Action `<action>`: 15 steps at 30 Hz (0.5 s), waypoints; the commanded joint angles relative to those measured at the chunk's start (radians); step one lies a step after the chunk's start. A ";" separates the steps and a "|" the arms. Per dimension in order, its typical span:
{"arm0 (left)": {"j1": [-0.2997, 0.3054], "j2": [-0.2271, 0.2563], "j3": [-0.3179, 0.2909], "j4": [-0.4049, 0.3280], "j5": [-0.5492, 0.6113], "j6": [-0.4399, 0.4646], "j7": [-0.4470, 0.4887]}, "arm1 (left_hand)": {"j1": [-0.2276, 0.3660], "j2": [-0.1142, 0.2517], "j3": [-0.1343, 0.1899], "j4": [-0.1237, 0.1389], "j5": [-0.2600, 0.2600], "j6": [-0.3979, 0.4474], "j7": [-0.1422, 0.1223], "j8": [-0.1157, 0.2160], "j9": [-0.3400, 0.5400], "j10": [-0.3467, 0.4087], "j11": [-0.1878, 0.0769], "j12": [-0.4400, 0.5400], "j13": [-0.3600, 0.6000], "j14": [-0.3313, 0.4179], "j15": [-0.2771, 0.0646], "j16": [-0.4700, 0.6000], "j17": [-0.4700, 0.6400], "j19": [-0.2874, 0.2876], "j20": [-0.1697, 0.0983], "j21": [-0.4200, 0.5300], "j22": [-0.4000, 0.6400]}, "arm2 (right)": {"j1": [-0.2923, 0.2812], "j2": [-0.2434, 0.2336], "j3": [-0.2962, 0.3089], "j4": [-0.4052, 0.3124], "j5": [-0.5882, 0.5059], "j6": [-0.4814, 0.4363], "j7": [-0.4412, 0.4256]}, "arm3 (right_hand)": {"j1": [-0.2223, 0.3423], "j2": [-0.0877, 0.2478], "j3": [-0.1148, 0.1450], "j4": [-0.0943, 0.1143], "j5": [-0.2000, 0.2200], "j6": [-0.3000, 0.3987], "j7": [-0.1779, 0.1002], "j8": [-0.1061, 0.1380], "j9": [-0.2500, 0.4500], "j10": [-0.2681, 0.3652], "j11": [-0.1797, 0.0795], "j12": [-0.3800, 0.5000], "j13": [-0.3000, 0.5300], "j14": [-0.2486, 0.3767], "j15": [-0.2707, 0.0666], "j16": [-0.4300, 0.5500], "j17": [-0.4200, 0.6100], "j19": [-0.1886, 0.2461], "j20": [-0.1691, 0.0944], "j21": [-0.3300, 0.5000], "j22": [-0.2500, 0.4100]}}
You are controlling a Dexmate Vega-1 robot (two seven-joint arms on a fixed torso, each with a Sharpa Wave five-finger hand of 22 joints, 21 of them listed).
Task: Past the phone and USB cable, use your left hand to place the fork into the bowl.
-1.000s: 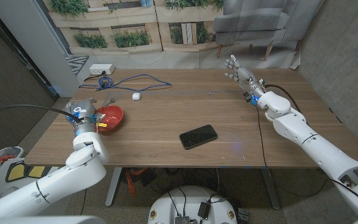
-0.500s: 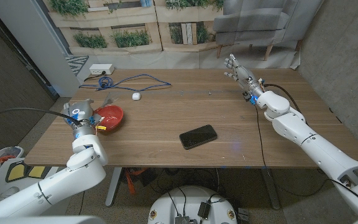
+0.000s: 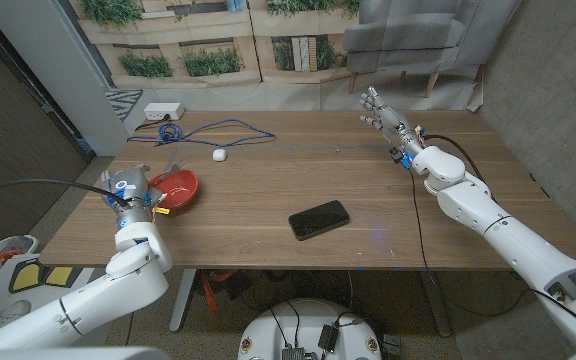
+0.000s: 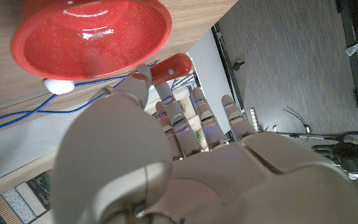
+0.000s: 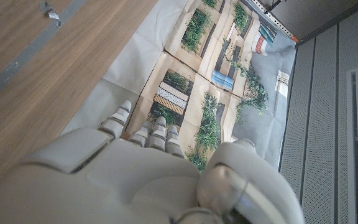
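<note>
The red bowl (image 3: 180,186) (image 4: 92,37) stands near the table's left edge. The fork's orange-red handle (image 3: 162,208) (image 4: 169,65) pokes out at the bowl's near rim; the rest of the fork is hard to make out. My left hand (image 3: 126,188) (image 4: 166,155) stands just left of the bowl. Its fingers are straight and apart, and the thumb and index finger hold the handle between them. My right hand (image 3: 380,110) (image 5: 123,168) is at the table's far right, fingers spread and holding nothing.
A black phone (image 3: 319,219) lies at the table's middle front. A blue USB cable (image 3: 218,130) runs along the far left, with a small white object (image 3: 219,154) (image 4: 58,86) and a white box (image 3: 164,110) nearby. The table edge lies close to my left hand.
My left hand has drifted slightly left, away from the bowl, with the handle held in it. The right arm has not moved.
</note>
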 commanded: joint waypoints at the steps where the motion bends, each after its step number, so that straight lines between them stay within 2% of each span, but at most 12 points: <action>1: 0.009 0.008 0.007 0.024 -0.010 -0.010 -0.013 | 0.000 0.001 0.010 0.000 0.009 0.011 0.000 0.009 0.001 0.002 0.001 0.011 0.002 0.000 -0.131 -0.002 0.004 0.001 -0.002 0.001 0.000 | 0.000 0.004 -0.004 -0.003 -0.006 -0.004 -0.007 | 0.008 0.003 -0.001 -0.003 -0.003 0.004 -0.005 0.001 0.006 0.007 -0.010 0.001 0.005 -0.001 -0.032 0.001 0.001 0.006 0.004 -0.001 0.005; 15: 0.015 0.000 0.013 0.032 -0.015 -0.006 -0.011 | 0.004 -0.003 0.010 -0.006 0.011 0.023 0.000 0.014 0.001 0.011 0.001 0.016 -0.004 0.005 -0.135 -0.002 0.004 0.007 -0.006 0.004 -0.001 | 0.000 0.000 -0.006 -0.008 -0.007 -0.008 -0.003 | 0.008 0.004 0.000 -0.003 -0.003 0.003 -0.005 0.000 0.006 0.007 -0.010 0.001 0.005 -0.001 -0.031 0.001 0.001 0.006 0.004 -0.001 0.005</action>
